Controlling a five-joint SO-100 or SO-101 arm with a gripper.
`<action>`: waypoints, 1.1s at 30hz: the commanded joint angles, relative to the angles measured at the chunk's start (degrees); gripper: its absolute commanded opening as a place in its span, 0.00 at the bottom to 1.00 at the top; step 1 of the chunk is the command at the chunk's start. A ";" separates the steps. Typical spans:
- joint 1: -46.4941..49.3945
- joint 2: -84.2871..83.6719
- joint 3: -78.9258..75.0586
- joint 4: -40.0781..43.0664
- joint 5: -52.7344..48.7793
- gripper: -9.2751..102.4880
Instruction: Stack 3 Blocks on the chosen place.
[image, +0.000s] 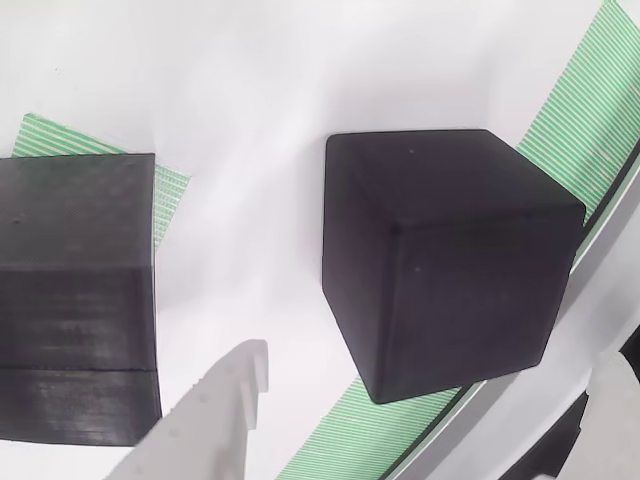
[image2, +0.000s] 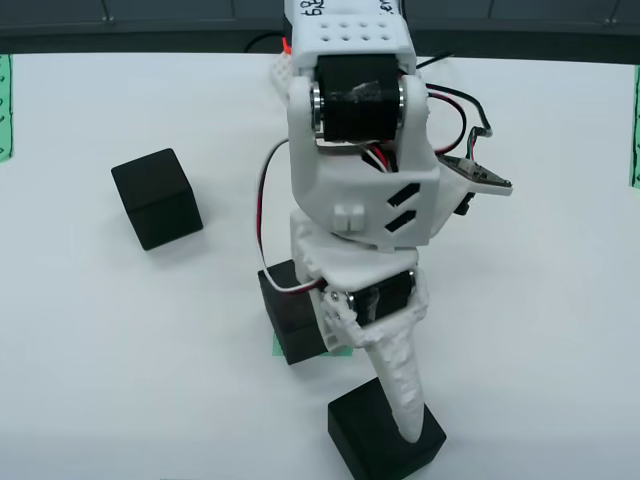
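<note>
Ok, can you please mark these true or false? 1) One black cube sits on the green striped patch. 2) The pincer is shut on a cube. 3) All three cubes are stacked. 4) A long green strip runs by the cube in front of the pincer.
1) True: the middle cube stands on the green striped patch.
2) False: the pincer is open, and the near cube lies ahead of it, ungripped.
3) False: in the view from above the far cube and the other two stand apart on the table.
4) True: the long green strip passes that cube.
</note>
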 joint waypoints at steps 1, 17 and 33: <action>0.09 -0.79 -3.34 -0.97 0.44 0.44; -1.05 -6.24 -6.42 -1.41 1.49 0.44; -1.32 -7.73 -7.73 -0.62 1.49 0.32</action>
